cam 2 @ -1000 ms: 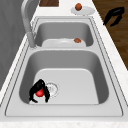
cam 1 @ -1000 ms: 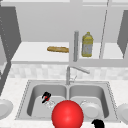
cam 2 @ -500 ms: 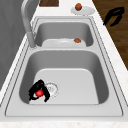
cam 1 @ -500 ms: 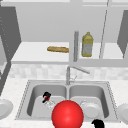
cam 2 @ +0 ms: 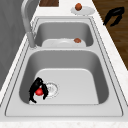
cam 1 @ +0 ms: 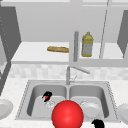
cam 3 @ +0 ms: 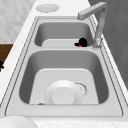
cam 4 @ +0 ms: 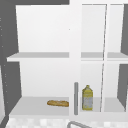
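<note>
- Little has shifted since the earlier frames: your left robot hand (cam 1: 47, 96) is still low in the left basin (cam 2: 67, 75) and your right robot hand (cam 1: 98, 123) still hangs where it was.
- You have the left robot hand open around a small red ball (cam 2: 38, 92); its fingers curl down over the ball from above, so the red peeks out between them.
- That ball sits at the bottom of the left basin, just beside the drain (cam 2: 51, 88), on the side toward the faucet (cam 2: 28, 22).
- From the right side view the same hand (cam 3: 82, 42) shows as a dark hunched shape near the faucet base, red at its lower edge.
- Your right robot hand floats off the front edge of the worktop (cam 2: 113, 53), fingers hanging loose and apart, holding nothing (cam 2: 113, 15).
- A white plate (cam 3: 63, 95) lies flat in the right basin, with a small brown item (cam 2: 77, 40) at its edge.
- Another plate (cam 2: 83, 10) rests on the worktop past the sink, a round brown thing (cam 2: 78, 6) on it.
- A large red sphere (cam 1: 67, 115) sits close in the front view, before the sink's front rim.
- Up on the shelf (cam 4: 37, 106) lie a bread loaf (cam 4: 57, 103) and a yellow bottle (cam 4: 87, 98).
</note>
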Controlling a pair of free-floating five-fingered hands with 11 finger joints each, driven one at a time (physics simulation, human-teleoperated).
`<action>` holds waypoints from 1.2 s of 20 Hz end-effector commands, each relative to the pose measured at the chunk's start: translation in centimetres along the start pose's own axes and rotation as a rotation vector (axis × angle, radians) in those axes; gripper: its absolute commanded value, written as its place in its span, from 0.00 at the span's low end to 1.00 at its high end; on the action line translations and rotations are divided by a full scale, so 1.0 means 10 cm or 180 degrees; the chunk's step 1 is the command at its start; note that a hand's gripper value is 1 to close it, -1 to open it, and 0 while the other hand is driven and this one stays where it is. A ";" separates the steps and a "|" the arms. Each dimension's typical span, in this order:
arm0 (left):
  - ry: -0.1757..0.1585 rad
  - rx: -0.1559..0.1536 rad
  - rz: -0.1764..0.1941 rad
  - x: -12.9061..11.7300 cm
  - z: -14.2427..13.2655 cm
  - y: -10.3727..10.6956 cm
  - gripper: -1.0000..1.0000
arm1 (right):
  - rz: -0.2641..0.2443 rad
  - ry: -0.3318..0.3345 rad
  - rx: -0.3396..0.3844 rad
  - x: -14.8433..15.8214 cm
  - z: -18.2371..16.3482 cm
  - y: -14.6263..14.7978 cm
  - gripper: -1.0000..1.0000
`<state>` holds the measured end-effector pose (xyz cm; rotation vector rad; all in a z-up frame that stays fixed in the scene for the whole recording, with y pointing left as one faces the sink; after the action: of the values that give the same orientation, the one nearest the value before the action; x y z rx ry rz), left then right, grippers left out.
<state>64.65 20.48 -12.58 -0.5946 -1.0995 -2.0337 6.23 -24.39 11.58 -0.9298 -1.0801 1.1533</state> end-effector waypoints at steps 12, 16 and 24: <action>0.0242 0.0171 -0.0039 0.08 -0.02 -0.26 0.00 | 0.0000 0.0000 0.0000 0.00 0.00 0.00 0.50; 0.0234 0.0057 0.0173 0.06 -0.13 0.06 0.00 | 0.0000 0.0000 0.0000 0.00 0.00 0.00 0.50; 0.0276 0.0392 0.0222 -0.12 0.05 -0.01 0.00 | 0.0000 0.0000 0.0000 0.00 0.00 0.00 0.50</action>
<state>65.58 19.61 -13.11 -0.5401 -1.0623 -1.9430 6.23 -24.39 11.58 -0.9298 -1.0801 1.1533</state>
